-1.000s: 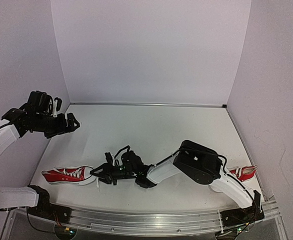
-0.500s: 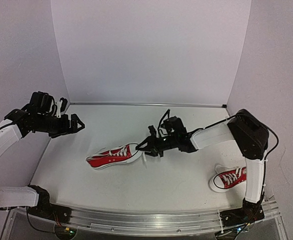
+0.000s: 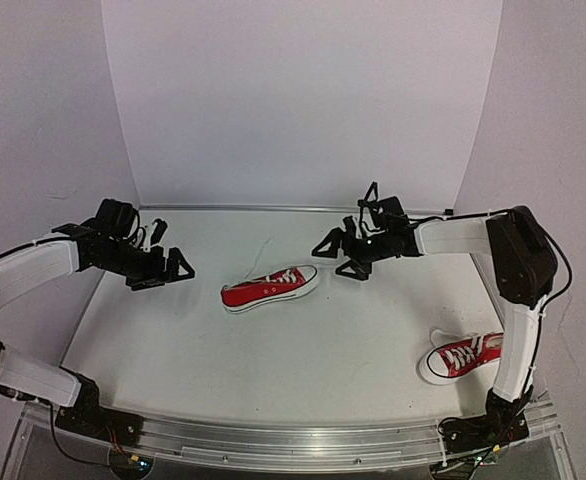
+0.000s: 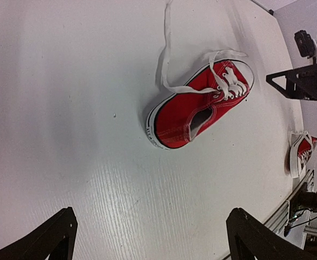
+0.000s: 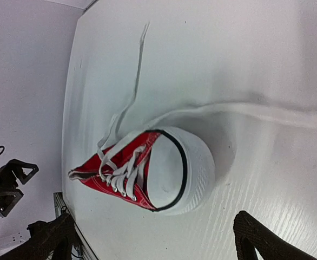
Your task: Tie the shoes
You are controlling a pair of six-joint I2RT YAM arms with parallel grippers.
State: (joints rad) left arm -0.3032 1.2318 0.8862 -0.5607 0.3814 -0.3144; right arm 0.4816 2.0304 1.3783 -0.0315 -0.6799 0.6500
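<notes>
One red shoe [image 3: 270,288] lies on its sole mid-table, toe cap toward the right, its white laces [image 4: 166,49] untied and trailing toward the back wall. The second shoe [image 3: 463,356] sits at the front right beside the right arm's base. My right gripper [image 3: 333,256] hovers just right of the middle shoe's toe, open and holding nothing; its wrist view shows the toe cap [image 5: 174,170] ahead of the spread fingers. My left gripper [image 3: 171,272] is open to the left of that shoe's heel [image 4: 161,130], apart from it.
White walls enclose the white table [image 3: 303,360] at the left, back and right. A metal rail [image 3: 293,440] runs along the near edge. One loose lace [image 5: 256,111] stretches across the tabletop behind the toe.
</notes>
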